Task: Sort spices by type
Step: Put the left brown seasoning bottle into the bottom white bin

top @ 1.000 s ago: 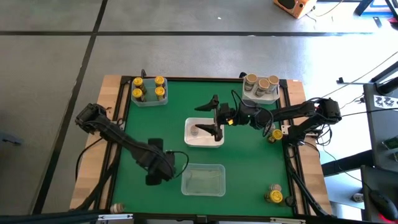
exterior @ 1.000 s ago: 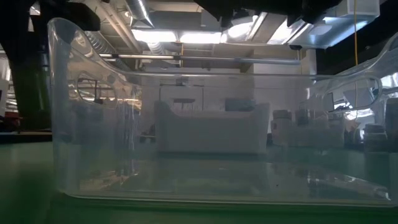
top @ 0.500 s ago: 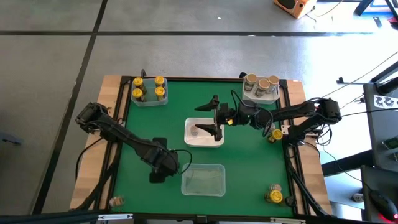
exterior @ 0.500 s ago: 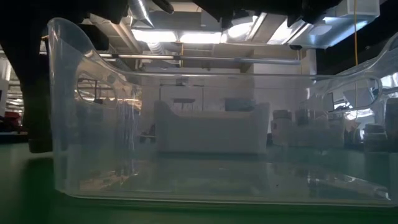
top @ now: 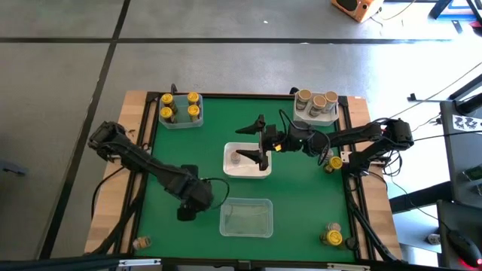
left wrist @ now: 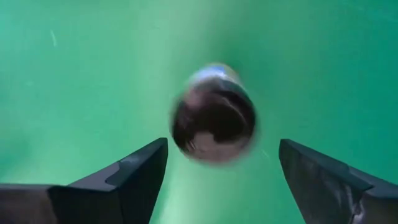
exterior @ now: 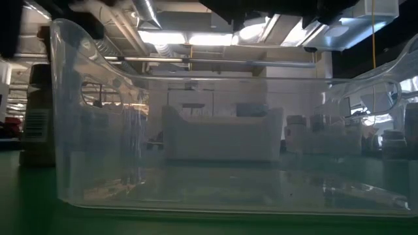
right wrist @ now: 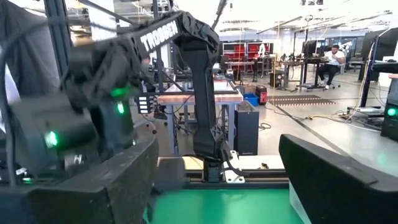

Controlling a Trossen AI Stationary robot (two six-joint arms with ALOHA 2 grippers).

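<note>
Looks like a robotics lab: workbenches and a seated person at 2 o'clock, exposed ceiling lights.

Left wrist view: 1 jar between the fingers is blurred; its lid colour cannot be told. Low view: a clear bin fills the picture and veils the table behind it; a jar at the left edge is cut off, its label unreadable. High view: the left gripper is too small to show its jaw gap.
</note>
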